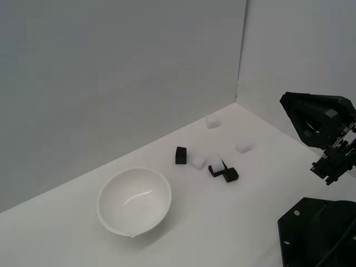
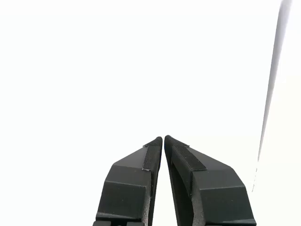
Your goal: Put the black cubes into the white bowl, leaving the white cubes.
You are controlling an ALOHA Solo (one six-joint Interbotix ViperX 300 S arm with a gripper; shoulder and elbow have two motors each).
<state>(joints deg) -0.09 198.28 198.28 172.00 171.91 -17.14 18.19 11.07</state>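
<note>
The pincer is clenched on nothing, its fingertips together, and the wrist view shows only blank white past them. In the exterior view the arm sits at the exterior view's right edge, well apart from the black cubes clustered mid-table among the white cubes. The white bowl lies farther to the exterior view's left, holding nothing.

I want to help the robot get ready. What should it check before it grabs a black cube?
1. Bowl empty and upright: ok.
2. Three black cubes on the table, none in the bowl: ok.
3. Gripper open for grabbing: not ok, fingers together.
4. Gripper holding nothing: ok.
5. Black cube free of white cubes: not ok, one white cube touches the middle one.
</note>
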